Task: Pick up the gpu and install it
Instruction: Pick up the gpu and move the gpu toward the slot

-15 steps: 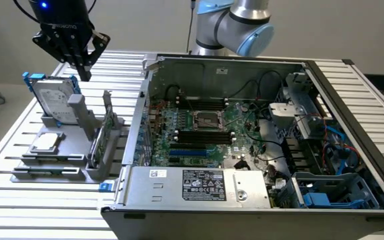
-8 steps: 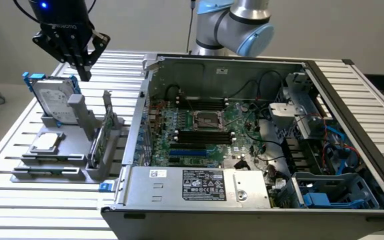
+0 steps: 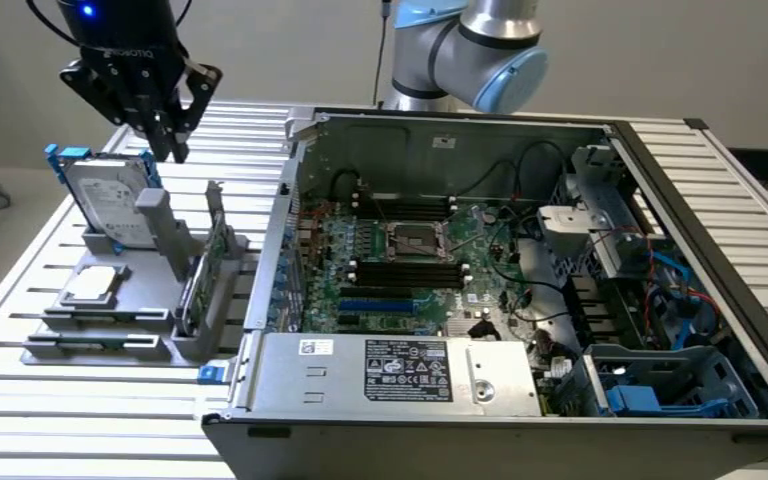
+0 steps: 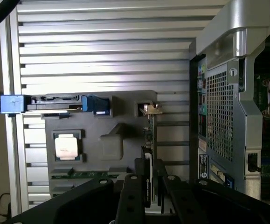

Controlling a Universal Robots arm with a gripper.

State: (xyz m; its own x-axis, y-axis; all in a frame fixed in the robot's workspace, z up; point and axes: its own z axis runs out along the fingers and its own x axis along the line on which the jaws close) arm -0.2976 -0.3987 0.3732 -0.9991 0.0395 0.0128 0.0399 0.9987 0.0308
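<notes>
The gpu [image 3: 200, 280] stands on edge in a slot of the grey holder [image 3: 131, 320], on the exterior view's left of the open computer case [image 3: 291, 190]. I see its green board and a silver bracket end. My gripper [image 3: 168, 145] hangs well above the holder, over the upright gpu, touching nothing. In the wrist view the gpu [image 4: 148, 140] shows edge-on, lined up with the gap of my gripper [image 4: 151, 179]. The black fingers [image 4: 132, 196] stand a little apart and hold nothing.
The holder also carries a silver hard drive [image 3: 111, 195] with a blue frame, a processor chip [image 3: 91, 285] and a memory stick [image 3: 91, 342]. Inside the case lies the motherboard [image 3: 411, 250] with blue card slots [image 3: 371, 300]. The slatted metal table [image 3: 37, 400] surrounds everything.
</notes>
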